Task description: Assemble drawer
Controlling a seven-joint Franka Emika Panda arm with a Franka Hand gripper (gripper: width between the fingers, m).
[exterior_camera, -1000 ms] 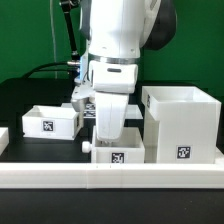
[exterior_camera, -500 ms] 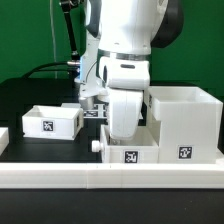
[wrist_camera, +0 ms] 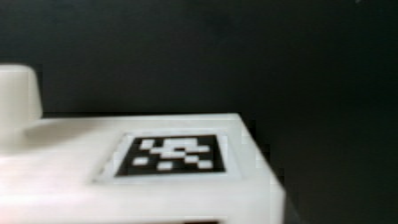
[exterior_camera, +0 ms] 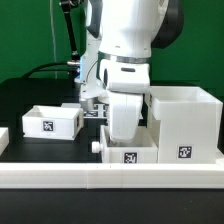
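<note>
The large hollow cube housing (exterior_camera: pixel 186 124) stands at the exterior view's right. One small open-top tray (exterior_camera: pixel 50 121) sits at the left. My gripper (exterior_camera: pixel 123 138) reaches down into the second small tray (exterior_camera: pixel 130 153), which sits just left of the housing and close to it. The hand and the tray walls hide the fingertips. The jaws look shut on this tray's wall. In the wrist view the tray's tagged face (wrist_camera: pixel 169 158) and its round knob (wrist_camera: pixel 15 95) fill the lower part, very close, and no fingers show.
A long low white border wall (exterior_camera: pixel 110 179) runs across the front of the black table. Black cables (exterior_camera: pixel 55 68) lie at the back left. The green backdrop stands behind.
The gripper and the middle tray have moved together toward the exterior view's right, up to the housing. Over the last half second they barely move.
</note>
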